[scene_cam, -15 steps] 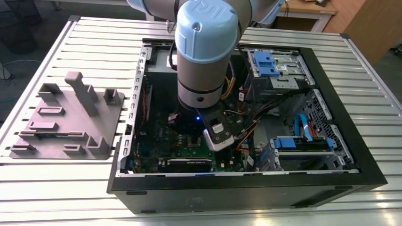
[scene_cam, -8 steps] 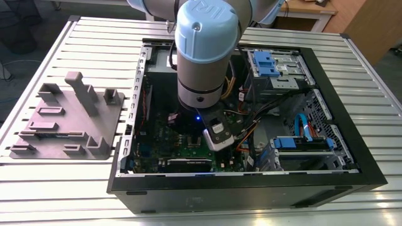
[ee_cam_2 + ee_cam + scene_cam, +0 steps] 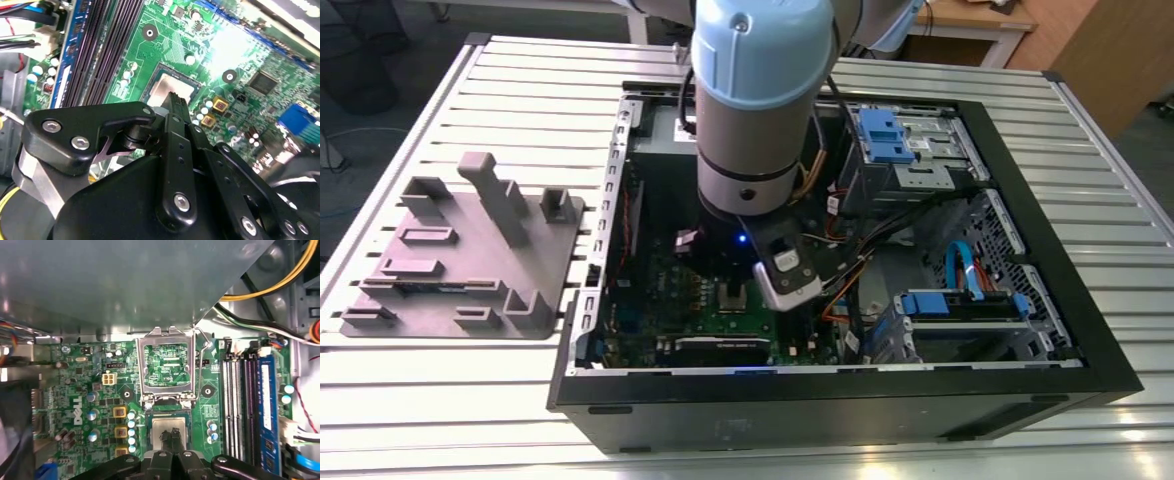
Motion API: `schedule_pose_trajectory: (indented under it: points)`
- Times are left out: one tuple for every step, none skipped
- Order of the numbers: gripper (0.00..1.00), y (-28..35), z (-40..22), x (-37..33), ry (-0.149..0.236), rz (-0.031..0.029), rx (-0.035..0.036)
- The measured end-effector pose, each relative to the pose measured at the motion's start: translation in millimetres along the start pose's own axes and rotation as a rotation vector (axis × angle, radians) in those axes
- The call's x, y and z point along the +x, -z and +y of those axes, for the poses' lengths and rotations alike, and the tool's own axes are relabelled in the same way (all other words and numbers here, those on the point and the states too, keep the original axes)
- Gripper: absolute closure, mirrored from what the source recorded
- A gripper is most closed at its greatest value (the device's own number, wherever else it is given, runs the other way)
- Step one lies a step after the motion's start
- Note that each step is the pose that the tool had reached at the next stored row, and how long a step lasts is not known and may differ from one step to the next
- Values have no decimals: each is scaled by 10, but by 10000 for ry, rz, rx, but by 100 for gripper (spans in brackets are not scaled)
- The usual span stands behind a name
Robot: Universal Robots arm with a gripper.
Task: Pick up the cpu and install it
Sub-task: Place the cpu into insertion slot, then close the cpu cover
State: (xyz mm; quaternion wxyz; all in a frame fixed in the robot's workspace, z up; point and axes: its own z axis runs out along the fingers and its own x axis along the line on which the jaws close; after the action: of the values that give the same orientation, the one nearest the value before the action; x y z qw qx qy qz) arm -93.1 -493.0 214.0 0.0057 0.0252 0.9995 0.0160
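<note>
The cpu (image 3: 162, 425) lies flat in its socket on the green motherboard (image 3: 85, 390), a silvery-grey square with a dark rim. In the second wrist view the cpu (image 3: 167, 89) shows just past the fingertips. My gripper (image 3: 172, 434) hangs right over the chip with its two black fingers together, shut, and nothing visible between them. The hinged metal socket frame (image 3: 141, 365) stands flipped open beside the chip. In the exterior view the arm (image 3: 747, 120) reaches down into the open computer case (image 3: 1041, 260) over the motherboard (image 3: 674, 300).
Memory slots (image 3: 235, 400) run along one side of the socket. Yellow and black cables (image 3: 270, 280) hang near the case wall. A blue drive cage (image 3: 894, 135) and blue cables (image 3: 961, 265) sit on the exterior view's right. A grey holder tray (image 3: 467, 250) rests outside the case on the slatted table.
</note>
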Motion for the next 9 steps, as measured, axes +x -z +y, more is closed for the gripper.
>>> schedule_pose_trajectory:
  points:
    - [89, 26, 1, 0, 0, 0, 0]
    - [89, 50, 2, 0, 0, -1, -1]
    - [89, 71, 2, -1, 0, -1, -1]
    - [89, 89, 3, -1, 0, 0, 0]
    - [89, 93, 3, -1, 0, 0, -1]
    - [89, 93, 3, -1, 0, -1, -2]
    - [89, 93, 3, -1, 0, -1, -3]
    - [89, 104, 3, -1, 0, 0, -1]
    - [89, 113, 4, -1, 0, -1, -1]
